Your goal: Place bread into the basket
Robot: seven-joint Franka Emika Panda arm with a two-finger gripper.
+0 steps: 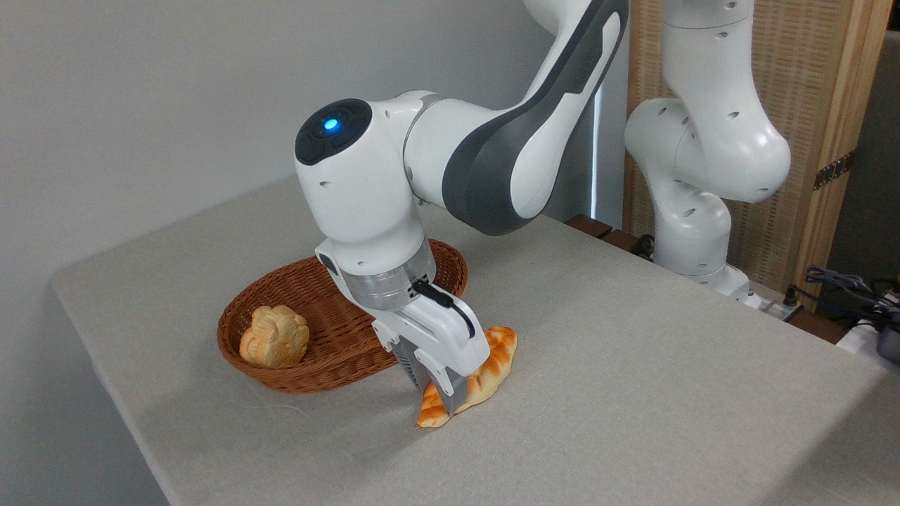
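Note:
The bread [496,358], a glossy golden braided loaf, lies on the table just right of the basket [337,369], an oval reddish-brown wicker one. My gripper [439,393] is down over the loaf's lower-left part, its fingers [455,398] straddling it, one on each side. The hand hides part of the loaf, so I cannot make out whether the fingers press on it. The loaf's lower end rests on the cloth.
A small pale knobbly bun [274,337] sits inside the basket at its left end. The arm's base [703,232] stands at the back right, with cables [851,288] beside it. The table's left and back edges are in view.

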